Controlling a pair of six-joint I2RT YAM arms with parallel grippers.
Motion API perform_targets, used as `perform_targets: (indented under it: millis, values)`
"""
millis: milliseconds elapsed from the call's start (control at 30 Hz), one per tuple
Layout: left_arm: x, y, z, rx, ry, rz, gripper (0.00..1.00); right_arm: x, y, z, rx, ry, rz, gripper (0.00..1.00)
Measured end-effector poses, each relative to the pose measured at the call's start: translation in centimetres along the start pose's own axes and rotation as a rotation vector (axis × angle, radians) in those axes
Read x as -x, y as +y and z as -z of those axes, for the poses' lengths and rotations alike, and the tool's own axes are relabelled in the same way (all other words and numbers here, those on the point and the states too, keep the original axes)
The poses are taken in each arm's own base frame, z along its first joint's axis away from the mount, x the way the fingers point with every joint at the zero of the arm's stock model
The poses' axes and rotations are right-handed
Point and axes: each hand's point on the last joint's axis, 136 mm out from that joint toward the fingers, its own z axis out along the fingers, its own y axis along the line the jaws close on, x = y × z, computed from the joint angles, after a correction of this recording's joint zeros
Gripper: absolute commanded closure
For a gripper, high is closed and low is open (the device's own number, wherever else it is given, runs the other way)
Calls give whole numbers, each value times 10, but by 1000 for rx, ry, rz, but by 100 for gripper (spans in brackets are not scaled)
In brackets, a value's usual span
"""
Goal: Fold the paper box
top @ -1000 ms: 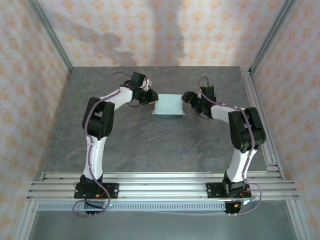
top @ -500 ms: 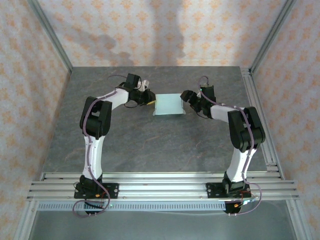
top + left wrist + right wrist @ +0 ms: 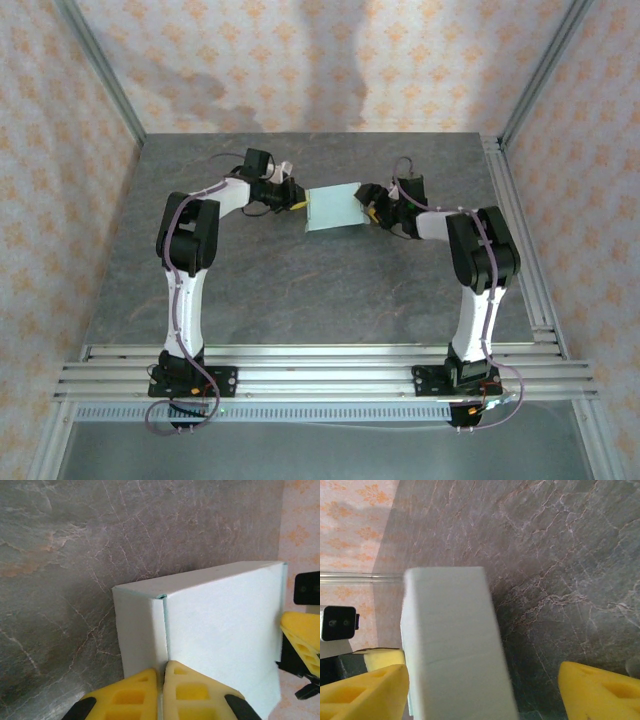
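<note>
left pincer [image 3: 161, 667] pinched shut on paper box [image 3: 334, 207] at its left seam, likely anchoring it. box between the two pincers, mid-far desk [image 3: 300, 290], slightly skewed (lifted or resting: can't tell). looks already formed: closed pale mint slab, crisp edges. right pincer [image 3: 482, 672] spread wide, straddling opposite end, probably to square it.

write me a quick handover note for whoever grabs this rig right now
Left gripper: shut, pinching the paper box at a seam on its left edge.
Right gripper: open, jaws wide, with the box's other end between them, close to one finger.
Box: over the far middle of the table, between the two arms.
Done: it already forms a rectangular box.
Left: probably check the end flaps, which can't be judged from here, then let go.
</note>
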Motion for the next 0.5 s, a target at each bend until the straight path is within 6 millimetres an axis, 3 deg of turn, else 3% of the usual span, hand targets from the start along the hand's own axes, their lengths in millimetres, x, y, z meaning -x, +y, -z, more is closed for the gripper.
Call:
perform_targets:
  millis: [267,500]
  values:
    - [1,2,2,-16,4,6,93,-1,9,0,44,16,-21,22]
    - [1,3,1,-18,7,4,90,-1,19,-7,101,47,-48,41]
